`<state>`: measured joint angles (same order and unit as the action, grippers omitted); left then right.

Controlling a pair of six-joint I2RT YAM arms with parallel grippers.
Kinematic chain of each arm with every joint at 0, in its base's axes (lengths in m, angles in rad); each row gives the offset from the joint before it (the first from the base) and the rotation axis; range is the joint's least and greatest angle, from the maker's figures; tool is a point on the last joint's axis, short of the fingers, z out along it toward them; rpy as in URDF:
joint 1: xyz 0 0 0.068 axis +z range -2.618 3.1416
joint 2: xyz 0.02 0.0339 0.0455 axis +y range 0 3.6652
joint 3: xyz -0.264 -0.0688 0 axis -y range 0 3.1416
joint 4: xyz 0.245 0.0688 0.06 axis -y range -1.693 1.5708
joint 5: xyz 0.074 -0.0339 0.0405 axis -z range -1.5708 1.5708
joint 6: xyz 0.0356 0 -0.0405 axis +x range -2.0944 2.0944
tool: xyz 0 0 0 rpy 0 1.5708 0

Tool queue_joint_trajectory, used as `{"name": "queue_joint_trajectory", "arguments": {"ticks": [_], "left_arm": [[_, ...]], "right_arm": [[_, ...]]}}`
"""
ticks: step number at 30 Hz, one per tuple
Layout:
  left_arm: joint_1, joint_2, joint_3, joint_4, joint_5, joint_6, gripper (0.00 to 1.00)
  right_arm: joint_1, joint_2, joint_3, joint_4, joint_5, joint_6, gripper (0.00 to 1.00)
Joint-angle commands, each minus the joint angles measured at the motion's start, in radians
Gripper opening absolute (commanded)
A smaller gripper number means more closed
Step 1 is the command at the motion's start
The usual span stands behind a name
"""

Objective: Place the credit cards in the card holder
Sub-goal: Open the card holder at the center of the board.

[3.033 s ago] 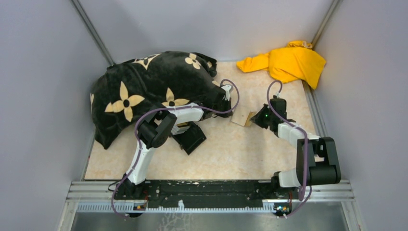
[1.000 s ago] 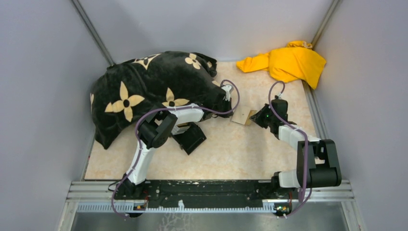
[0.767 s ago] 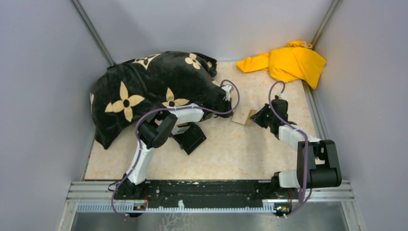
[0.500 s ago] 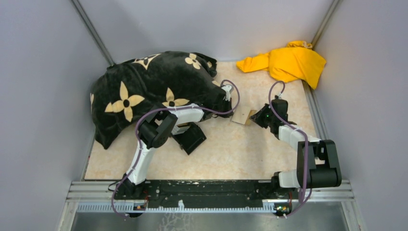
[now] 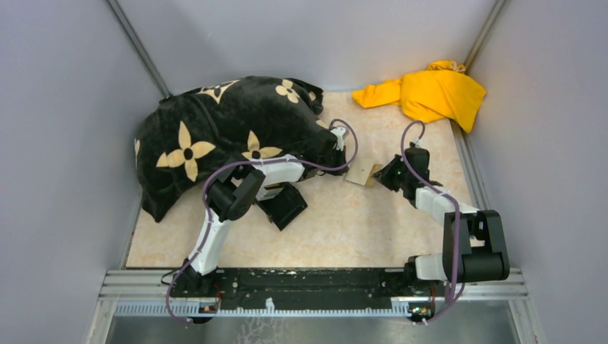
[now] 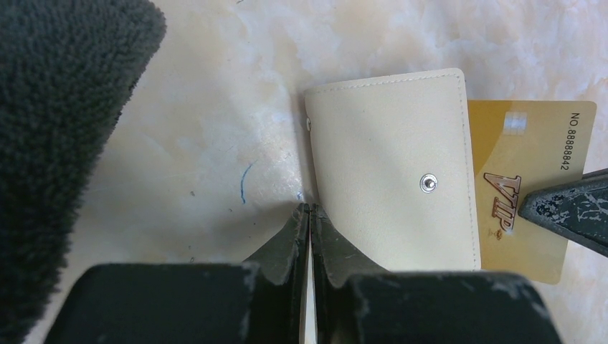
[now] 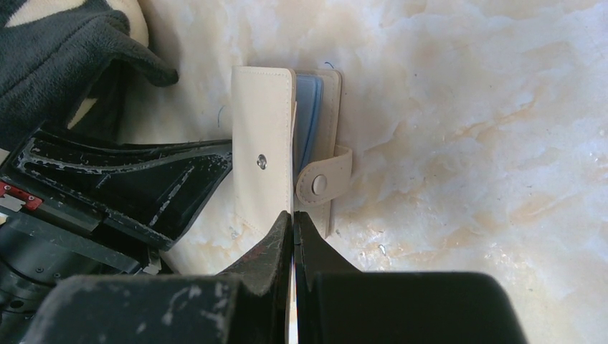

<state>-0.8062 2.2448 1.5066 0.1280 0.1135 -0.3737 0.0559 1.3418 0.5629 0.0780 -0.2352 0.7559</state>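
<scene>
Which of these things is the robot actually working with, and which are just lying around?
Part of the job: tan card holder; gold card sticking out of it; blue card tucked inside.
Just lying about: black flowered blanket; yellow cloth.

Both arms stretched forward, angled inward, wrists low. Left tool point(image 6: 310, 211) pinched near-closed; right tool point(image 7: 292, 218) clamped tight, tips facing.

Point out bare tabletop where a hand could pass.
Free: near stretch of table between black box and right arm; strip before yellow cloth. Crowded: card holder, flanked by left end effector and right end effector.
</scene>
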Motion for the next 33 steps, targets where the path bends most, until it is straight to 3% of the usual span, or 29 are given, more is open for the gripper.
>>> {"name": "queue_joint_trajectory", "arguments": {"ticks": [1, 33], "left_arm": [[-0.020, 0.088, -0.024, -0.156, 0.007, 0.002, 0.10], [-0.021, 0.094, -0.022, -0.160, 0.002, 0.007, 0.09]], "right_arm": [[-0.007, -0.040, 0.052, 0.015, -0.011, -0.001, 0.00], [-0.015, -0.033, 0.078, -0.026, -0.017, -0.019, 0.00]]}}
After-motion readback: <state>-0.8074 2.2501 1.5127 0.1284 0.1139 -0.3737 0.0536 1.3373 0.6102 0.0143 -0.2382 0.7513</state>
